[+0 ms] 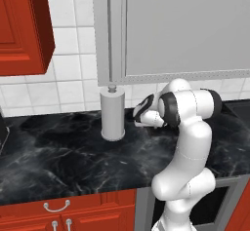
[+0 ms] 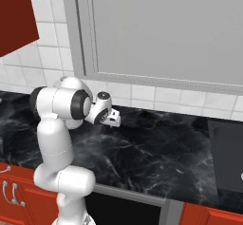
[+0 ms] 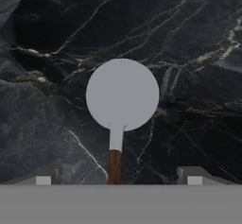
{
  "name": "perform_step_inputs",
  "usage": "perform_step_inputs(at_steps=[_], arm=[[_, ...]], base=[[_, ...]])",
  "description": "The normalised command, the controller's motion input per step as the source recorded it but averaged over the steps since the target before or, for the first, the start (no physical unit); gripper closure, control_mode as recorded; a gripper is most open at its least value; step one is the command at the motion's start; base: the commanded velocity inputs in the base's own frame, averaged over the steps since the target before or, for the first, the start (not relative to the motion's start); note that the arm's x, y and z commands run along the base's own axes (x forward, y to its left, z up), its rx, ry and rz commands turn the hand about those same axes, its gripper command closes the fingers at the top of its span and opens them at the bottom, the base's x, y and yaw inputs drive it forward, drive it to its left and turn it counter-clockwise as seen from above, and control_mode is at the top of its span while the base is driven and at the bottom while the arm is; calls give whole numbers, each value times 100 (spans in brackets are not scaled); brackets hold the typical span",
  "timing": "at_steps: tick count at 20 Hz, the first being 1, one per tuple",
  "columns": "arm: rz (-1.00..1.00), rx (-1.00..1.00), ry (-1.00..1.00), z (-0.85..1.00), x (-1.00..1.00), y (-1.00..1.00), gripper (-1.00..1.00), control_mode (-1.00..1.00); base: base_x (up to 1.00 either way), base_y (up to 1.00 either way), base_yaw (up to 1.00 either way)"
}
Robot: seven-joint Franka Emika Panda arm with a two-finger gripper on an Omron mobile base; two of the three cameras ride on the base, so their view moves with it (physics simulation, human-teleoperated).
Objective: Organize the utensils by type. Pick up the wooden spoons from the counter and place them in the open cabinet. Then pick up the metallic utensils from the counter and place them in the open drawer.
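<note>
In the hand view a metal utensil lies on the black veined counter. Its pale round bowl points away from the hand and its thin brown handle runs back toward it. My gripper hangs above the utensil, open, with one fingertip on each side of the handle and nothing held. In the base views the gripper points down at the counter near the back wall, just right of a grey cylinder.
A tall grey cylinder stands on the counter close to the left of the hand. A red wall cabinet hangs at upper left. Red drawer fronts run below the counter edge. A black cooktop lies to the right.
</note>
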Motion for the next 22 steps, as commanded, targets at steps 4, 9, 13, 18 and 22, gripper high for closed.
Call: perform_step_inputs(at_steps=[4,9,13,18,22], arm=[[0,-2,0,-32,0,5,-100,-100],[-3,-9,0,-33,0,12,-100,-100],[-6,-17,0,-32,0,24,-100,-100],[-6,-8,0,-40,0,14,100,-100],[-1,0,7,-33,0,-7,100,-100]], base=[[0,0,0],[0,0,0],[0,0,0],[0,0,0],[0,0,0]])
